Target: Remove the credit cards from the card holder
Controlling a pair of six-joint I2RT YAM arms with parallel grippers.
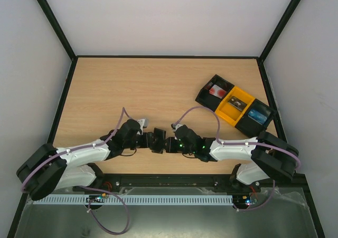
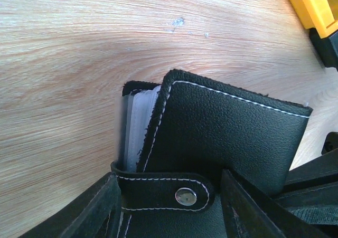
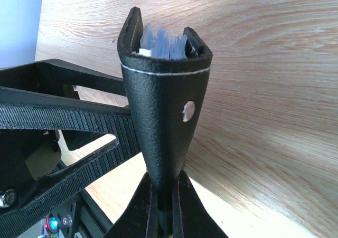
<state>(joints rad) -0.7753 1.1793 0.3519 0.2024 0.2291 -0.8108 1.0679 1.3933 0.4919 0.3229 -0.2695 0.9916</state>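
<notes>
The black card holder (image 1: 157,140) hangs just above the table's near middle, held by my right arm. My left gripper (image 2: 169,209) is open at the card holder's face, one finger on each side of the snapped strap (image 2: 185,196). The pale edges of the credit cards (image 2: 138,124) show at its open side. My right gripper (image 3: 168,196) is shut on the thin lower edge of the card holder (image 3: 163,106). The whitish-blue tops of the credit cards (image 3: 161,41) stick out between its covers. My left gripper's fingers (image 3: 68,116) reach in from the left.
A black-and-yellow three-compartment tray (image 1: 235,107) lies at the right back of the table, with a red-and-white object (image 1: 216,90) and a bright blue object (image 1: 257,114) in its end compartments. Its yellow corner (image 2: 317,6) shows in the left wrist view. Dark frame rails border the table.
</notes>
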